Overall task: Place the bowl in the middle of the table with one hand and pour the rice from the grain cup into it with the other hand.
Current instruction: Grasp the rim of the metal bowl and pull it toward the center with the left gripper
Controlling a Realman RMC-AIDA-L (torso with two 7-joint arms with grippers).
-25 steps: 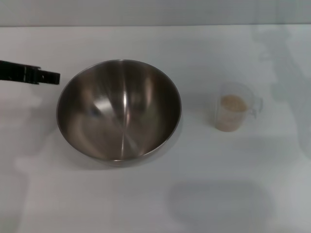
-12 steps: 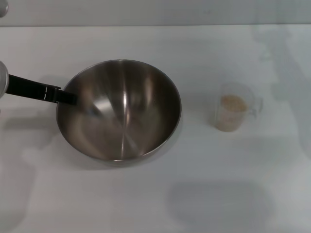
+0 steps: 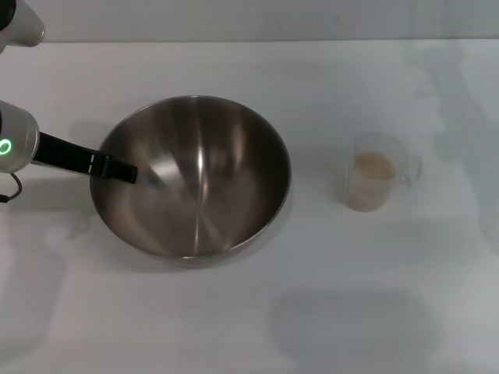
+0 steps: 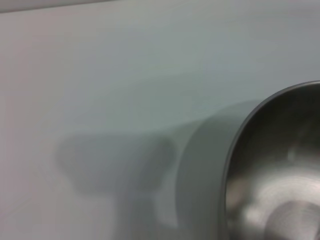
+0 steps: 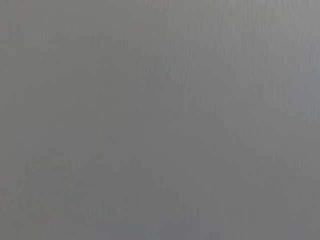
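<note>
The steel bowl (image 3: 234,156) sits left of the middle of the white table (image 3: 327,312). My left gripper (image 3: 117,169) comes in from the left edge, its black end reaching over the bowl's left rim. The left wrist view shows the bowl's (image 4: 270,165) rim and inside close by. To the right of the bowl, well apart from it, stands the clear grain cup (image 3: 376,183), upright with its handle to the right. Pale rice (image 3: 373,165) fills it. My right gripper is out of view, and the right wrist view shows only a plain grey surface.
The left arm's white body with a green light (image 3: 14,146) stands at the left edge. Bare tabletop lies in front of the bowl and the cup, and between them.
My left gripper has moved right and slightly nearer, from outside the bowl's left side to over its left rim. Bowl and cup have not moved.
</note>
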